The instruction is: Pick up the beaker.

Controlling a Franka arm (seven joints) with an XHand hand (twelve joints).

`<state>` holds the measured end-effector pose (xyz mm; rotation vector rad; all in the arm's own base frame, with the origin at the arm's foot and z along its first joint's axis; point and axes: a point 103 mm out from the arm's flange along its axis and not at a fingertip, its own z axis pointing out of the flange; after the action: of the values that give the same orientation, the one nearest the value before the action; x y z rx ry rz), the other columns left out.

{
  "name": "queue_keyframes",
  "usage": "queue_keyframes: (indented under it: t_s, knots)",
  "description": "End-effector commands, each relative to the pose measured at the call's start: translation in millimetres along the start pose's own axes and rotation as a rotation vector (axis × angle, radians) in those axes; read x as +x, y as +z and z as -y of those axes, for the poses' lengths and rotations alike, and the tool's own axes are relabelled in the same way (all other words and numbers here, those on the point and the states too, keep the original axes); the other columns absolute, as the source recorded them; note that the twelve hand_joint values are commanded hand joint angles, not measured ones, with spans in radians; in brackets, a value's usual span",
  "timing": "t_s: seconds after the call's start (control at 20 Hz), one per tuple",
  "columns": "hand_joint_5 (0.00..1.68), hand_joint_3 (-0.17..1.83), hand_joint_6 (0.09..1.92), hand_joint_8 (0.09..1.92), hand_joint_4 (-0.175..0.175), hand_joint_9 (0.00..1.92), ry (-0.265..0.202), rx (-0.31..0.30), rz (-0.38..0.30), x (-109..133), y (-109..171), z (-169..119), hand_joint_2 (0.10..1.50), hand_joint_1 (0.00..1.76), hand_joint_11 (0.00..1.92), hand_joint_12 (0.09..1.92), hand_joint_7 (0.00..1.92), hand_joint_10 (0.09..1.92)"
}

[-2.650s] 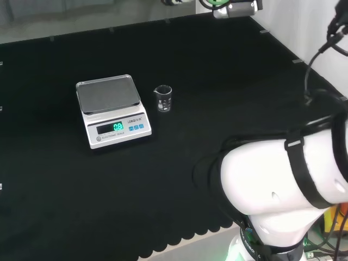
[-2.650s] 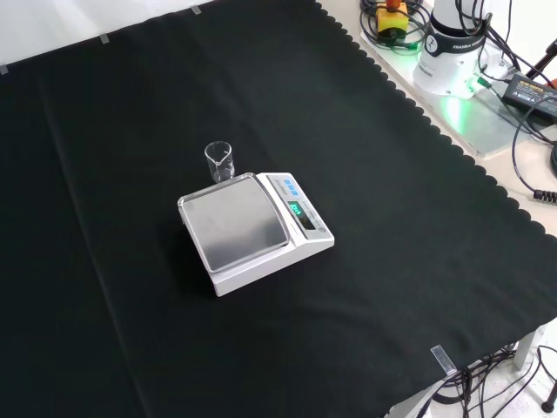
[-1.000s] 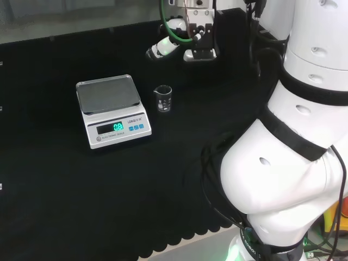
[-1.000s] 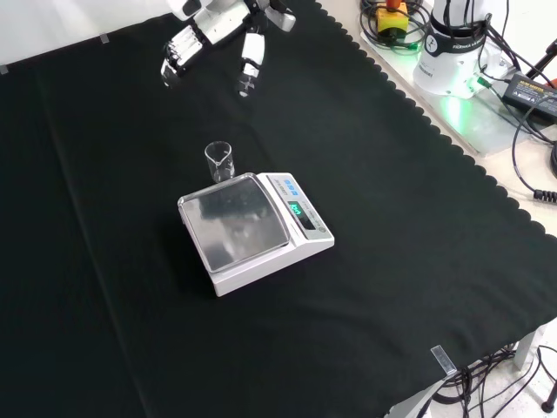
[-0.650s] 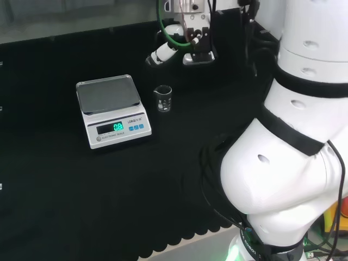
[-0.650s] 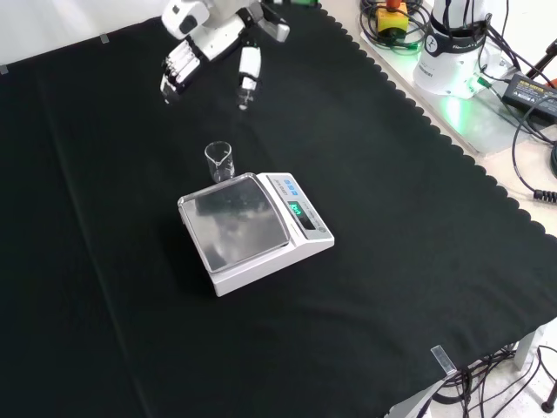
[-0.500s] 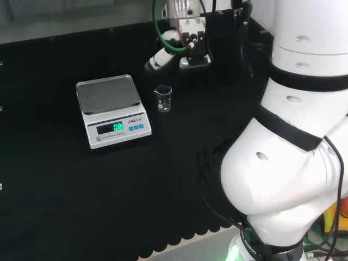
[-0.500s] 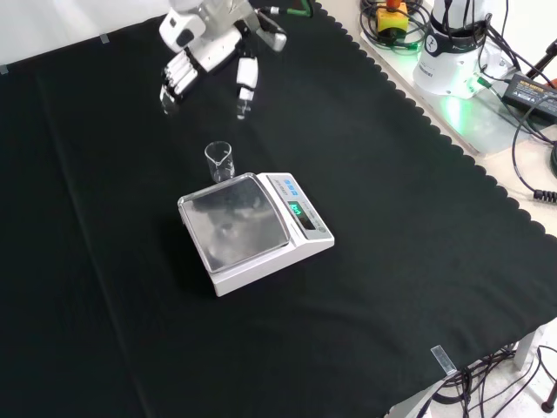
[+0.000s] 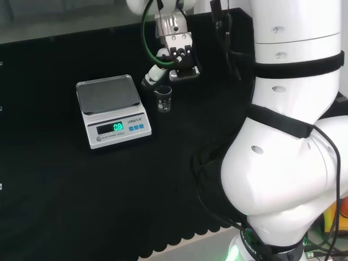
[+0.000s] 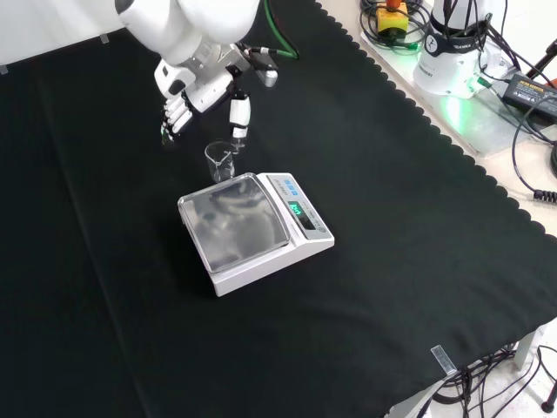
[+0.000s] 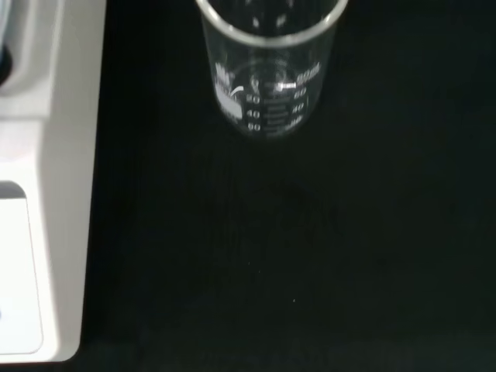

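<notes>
Clear glass beaker [image 9: 163, 98] stood upright on the black cloth [image 9: 65, 201], just beside the scale [image 9: 111, 111], off its back corner in the front view. I saw it well in from every edge of the bench, nearer the far edge than the scalloped near edge in the head view. From the wrist camera the beaker [image 11: 267, 66] looked empty, printed graduation marks on its wall, and the white scale body [image 11: 43, 178] sat close alongside it without touching.

Hand [image 10: 202, 89] hovered over the beaker [image 10: 219, 161], fingers [image 10: 176, 115] spread and relaxed, thumb [image 10: 238, 113] out on the other side, so the beaker sat below the gap between them. I saw no contact: nothing was grasped, and the beaker rested on the cloth. In the head view the hand [image 9: 175, 60] was just above and behind the beaker, one fingertip [image 9: 150, 77] pointing down toward the scale's steel pan [image 9: 106, 93].

Scale display was lit green; the pan carried nothing.
</notes>
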<state>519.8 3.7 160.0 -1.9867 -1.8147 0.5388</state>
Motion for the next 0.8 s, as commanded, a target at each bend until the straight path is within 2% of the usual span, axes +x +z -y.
queue_keyframes:
  t_s: [0.05,0.2,0.8]
  knots:
    - [0.15,0.09,0.09,0.59,-0.07,0.0,0.003,0.037,-0.004,0,9,-1,0.81,0.49,0.0,1.43,0.0,0.55]
    - [0.15,0.09,0.09,0.59,-0.07,0.0,0.019,0.049,-0.005,-5,13,0,0.81,0.49,0.0,1.43,0.0,0.55]
    - [0.15,0.08,0.09,0.59,-0.071,0.0,0.033,0.087,-0.027,-11,34,-6,0.8,0.49,0.0,1.43,0.0,0.54]
